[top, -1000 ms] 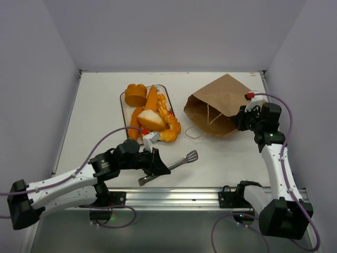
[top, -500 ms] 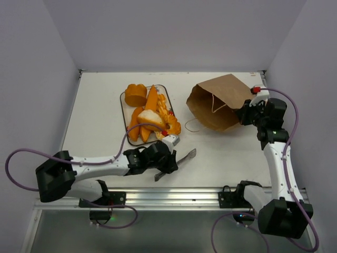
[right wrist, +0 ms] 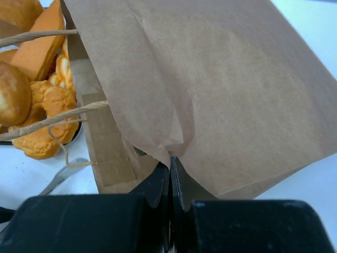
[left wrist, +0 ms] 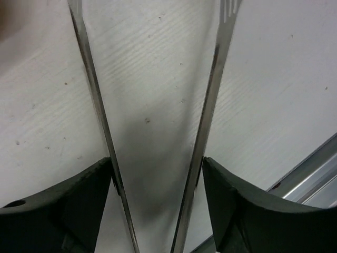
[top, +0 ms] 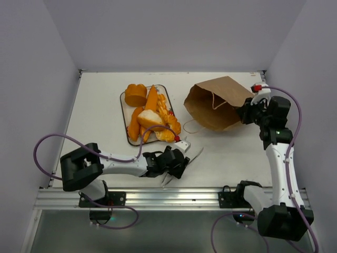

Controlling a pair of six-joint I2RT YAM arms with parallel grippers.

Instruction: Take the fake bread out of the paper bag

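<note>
From the top view I have the fake bread (top: pixel 150 113) heaped on a dark-rimmed tray (top: pixel 122 103) near the middle of the table (top: pixel 95 105). A round bun sits at the tray's 12 o'clock end with a long wedge-shaped piece just beside it. A white-faced roll lies on top of the pile, and a knobbly golden piece hangs over the rim at about 4 o'clock.

The paper bag (top: pixel 218 105) lies on its side at 3 o'clock from the tray, close to it but apart. Its mouth faces 9 o'clock, toward the bread. One twisted handle hangs across the bag's open mouth and the other loops onto the table at the bag's 7 o'clock corner. I can see into the bag from the top camera.

My right gripper (right wrist: pixel 169 168) is at the bag's 3 o'clock end. Its fingers are pressed together on a puckered fold of brown paper, so it has the bag pinched there.

My left arm lies low along the near edge, reaching toward 3 o'clock. The left gripper (top: pixel 180 161) sits at 5 o'clock from the tray, clear of the bread. On the wrist camera its dark fingers (left wrist: pixel 73 200) bear against the outer sides of both arms of the silver tongs (left wrist: pixel 208 105). It grips them, and the arms splay wider toward their tips over bare table.
</note>
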